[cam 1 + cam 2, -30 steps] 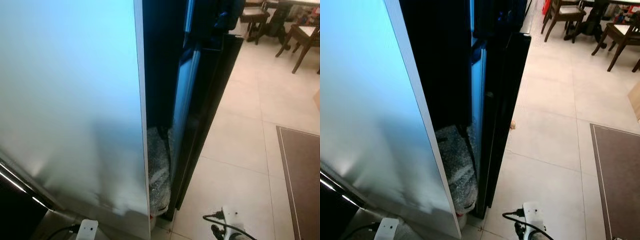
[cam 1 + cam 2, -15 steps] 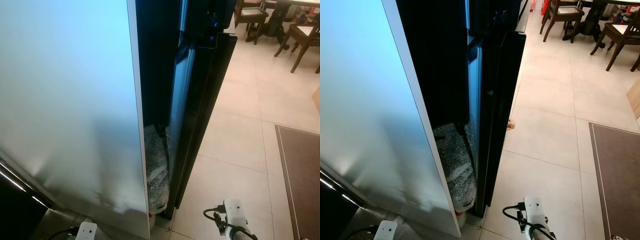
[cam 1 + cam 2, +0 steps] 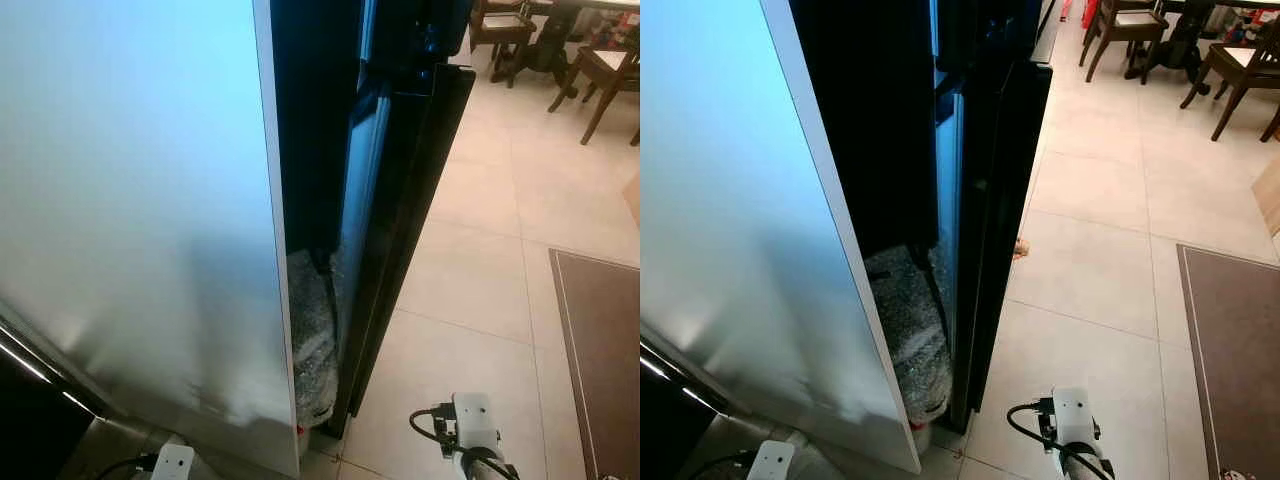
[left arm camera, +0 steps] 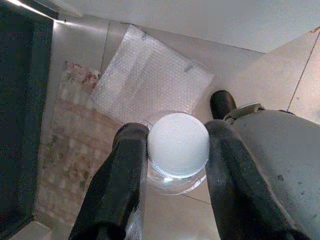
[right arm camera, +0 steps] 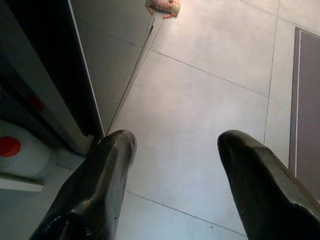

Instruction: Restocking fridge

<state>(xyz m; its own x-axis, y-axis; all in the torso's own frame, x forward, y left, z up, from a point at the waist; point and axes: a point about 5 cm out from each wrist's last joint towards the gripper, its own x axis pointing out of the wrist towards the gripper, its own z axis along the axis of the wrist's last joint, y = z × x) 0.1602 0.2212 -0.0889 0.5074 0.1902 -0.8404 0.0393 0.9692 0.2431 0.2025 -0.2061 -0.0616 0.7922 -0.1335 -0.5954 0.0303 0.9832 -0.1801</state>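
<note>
Since the earlier frames the head camera has shifted a little; the right arm's wrist unit (image 3: pixel 1072 425) sits further into view at the bottom edge, fridge unchanged. A pale fridge side panel (image 3: pixel 130 200) fills the left; beside it is the dark gap, with a bubble-wrap bundle (image 3: pixel 312 345) at its foot, then the black fridge door (image 3: pixel 405 200) seen edge-on. The left gripper (image 4: pixel 172 150) pinches a clear bottle with a white ribbed cap (image 4: pixel 178 145) between its fingers (image 4: pixel 127 165), above bubble wrap and a patterned mat on the floor. The right gripper (image 5: pixel 175 150) hangs spread over the floor tiles (image 5: pixel 200 110), holding nothing. A white jug with a red cap (image 5: pixel 17 150) stands by the fridge base.
</note>
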